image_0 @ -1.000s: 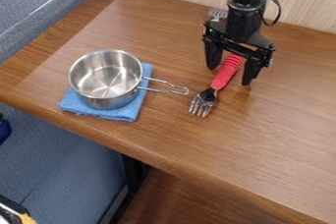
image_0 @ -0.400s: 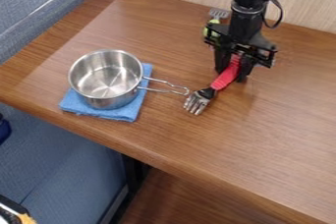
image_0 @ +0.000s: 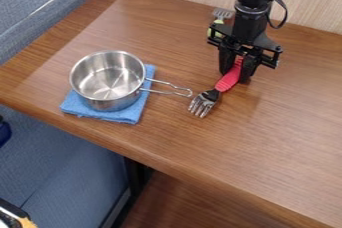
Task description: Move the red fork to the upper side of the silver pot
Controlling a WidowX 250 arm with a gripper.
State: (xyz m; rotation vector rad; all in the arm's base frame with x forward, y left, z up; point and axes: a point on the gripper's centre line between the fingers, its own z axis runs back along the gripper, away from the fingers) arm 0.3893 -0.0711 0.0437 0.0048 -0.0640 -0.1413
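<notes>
The black gripper [image_0: 235, 76] hangs over the right-centre of the table, shut on the red handle of the fork [image_0: 229, 80]. The fork's metal tines point down and to the left, close to the end of the pot's handle; the top of its red handle is hidden among the gripper parts. To the left, the silver pot [image_0: 108, 79] stands upright on a folded blue cloth, its wire handle pointing right toward the fork.
The blue cloth [image_0: 130, 113] lies under the pot near the table's front-left edge. Behind the gripper, near the wall, lies a second fork with a green handle [image_0: 217, 23]. The wooden table [image_0: 267, 142] meets a blue seat at left.
The gripper's fingers have closed on the red handle from an open stance around it. The fork has turned slightly, its tines shifting left, and the arm has barely moved.
</notes>
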